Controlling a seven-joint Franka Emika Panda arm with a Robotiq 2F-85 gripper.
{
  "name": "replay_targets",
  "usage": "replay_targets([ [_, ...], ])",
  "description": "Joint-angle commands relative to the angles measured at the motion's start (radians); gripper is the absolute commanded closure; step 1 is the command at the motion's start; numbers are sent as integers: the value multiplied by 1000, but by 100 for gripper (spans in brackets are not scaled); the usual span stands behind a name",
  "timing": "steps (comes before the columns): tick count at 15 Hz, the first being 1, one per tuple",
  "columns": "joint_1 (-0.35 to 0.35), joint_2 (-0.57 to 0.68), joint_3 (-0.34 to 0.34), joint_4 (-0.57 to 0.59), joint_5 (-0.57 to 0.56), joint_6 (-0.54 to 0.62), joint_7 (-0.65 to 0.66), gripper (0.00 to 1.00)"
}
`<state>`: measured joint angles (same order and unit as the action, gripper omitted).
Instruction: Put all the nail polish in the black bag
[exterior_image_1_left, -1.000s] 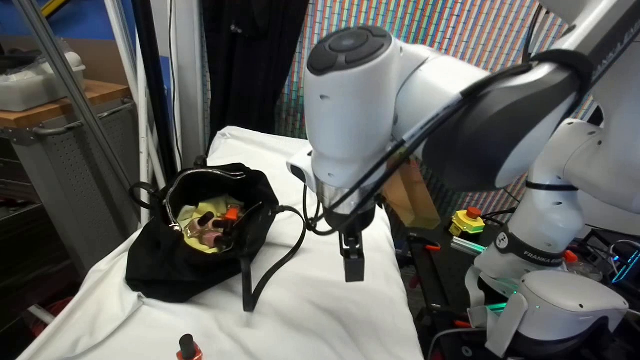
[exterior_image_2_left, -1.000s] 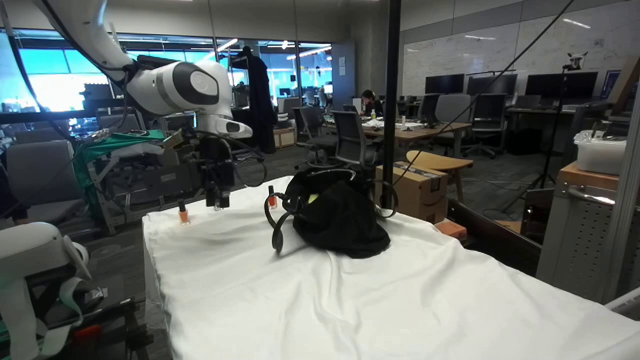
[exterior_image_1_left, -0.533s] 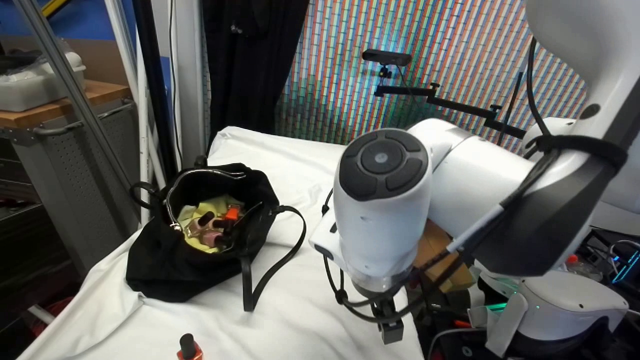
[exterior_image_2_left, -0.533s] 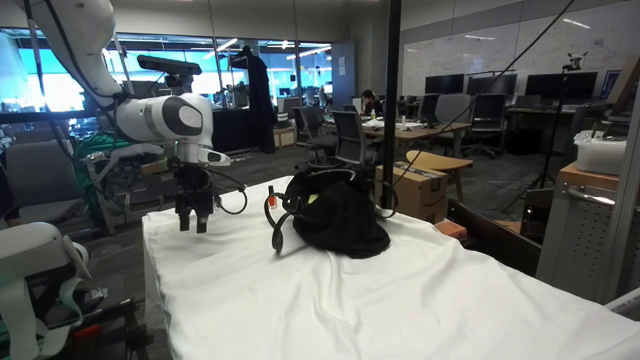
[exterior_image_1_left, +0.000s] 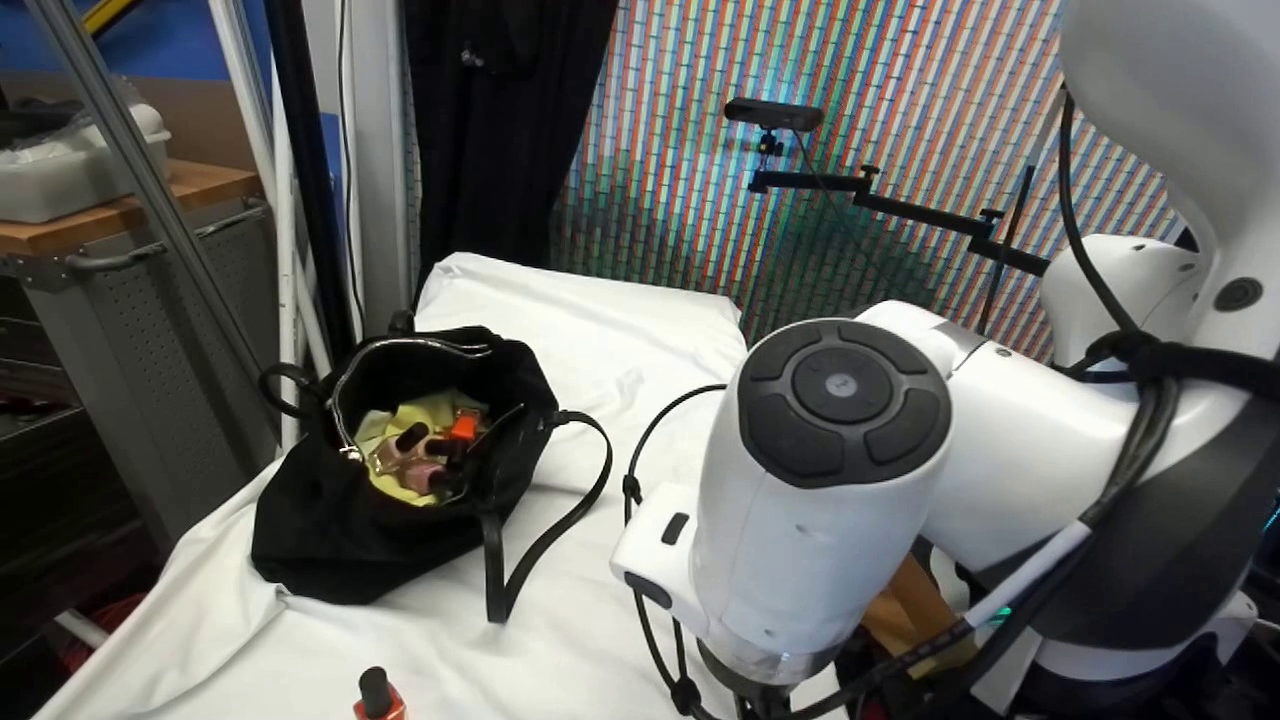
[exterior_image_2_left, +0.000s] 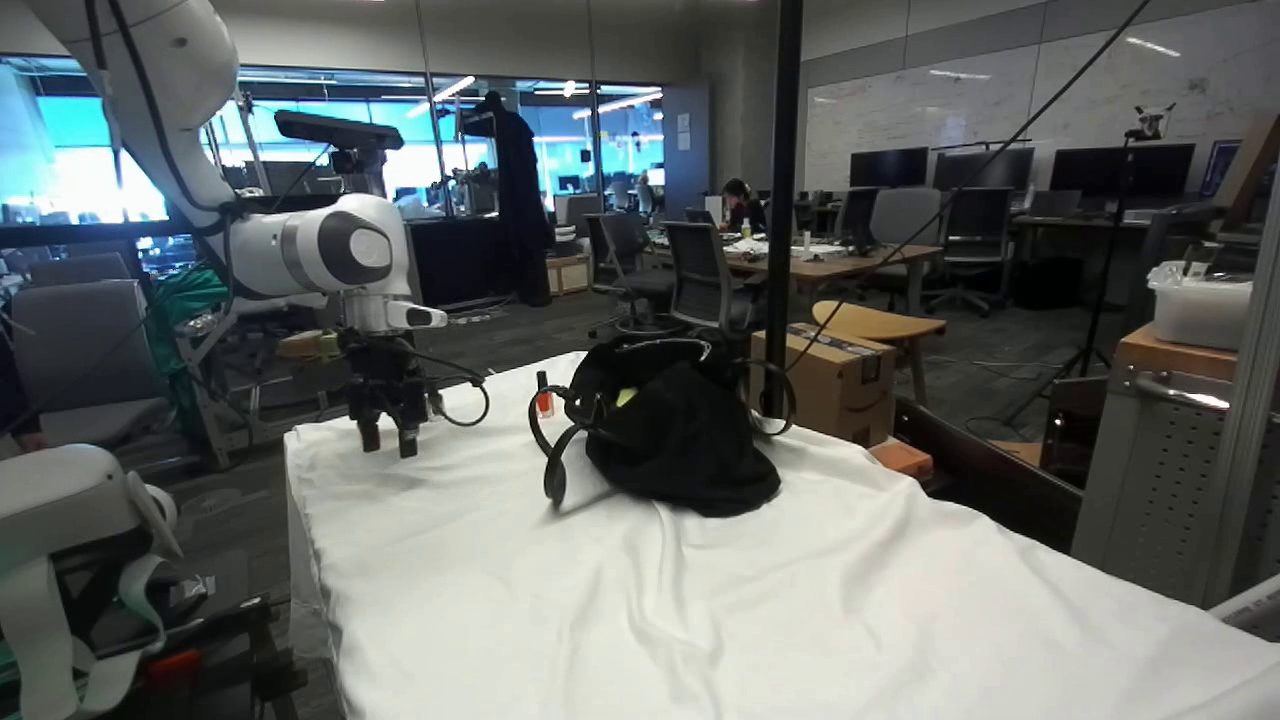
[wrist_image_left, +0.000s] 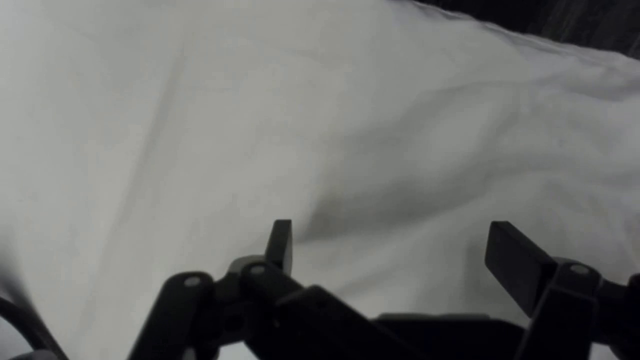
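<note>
My read: lining up the next pick. Several nail polish bottles (exterior_image_1_left: 427, 477) lie in the black bag (exterior_image_1_left: 330, 545); a red bottle (exterior_image_1_left: 378, 695) stands loose on the rumpled white cloth (exterior_image_1_left: 560, 650), at the bag's six o'clock in an exterior view. Gripper (exterior_image_2_left: 390, 449) hangs low at the bag's nine o'clock in an exterior view, fingers (wrist_image_left: 517, 267) spread wide — nothing held; whether another bottle hides behind it, can't tell. Next move likely: straddle a loose bottle, then close gently. Room beyond — office chair (exterior_image_2_left: 697, 270) toward twelve, cardboard box (exterior_image_2_left: 825, 385) toward two.
</note>
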<state>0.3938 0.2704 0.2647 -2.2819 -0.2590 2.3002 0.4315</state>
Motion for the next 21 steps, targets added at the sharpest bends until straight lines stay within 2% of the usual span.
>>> replay_targets([
  [1, 28, 24, -22, 40, -41, 74, 58, 0],
  [7, 58, 63, -48, 95, -66, 160, 131, 0],
  [15, 140, 75, -54, 136, -60, 136, 311, 0],
  [21, 172, 87, -38, 161, -43, 99, 382, 0],
])
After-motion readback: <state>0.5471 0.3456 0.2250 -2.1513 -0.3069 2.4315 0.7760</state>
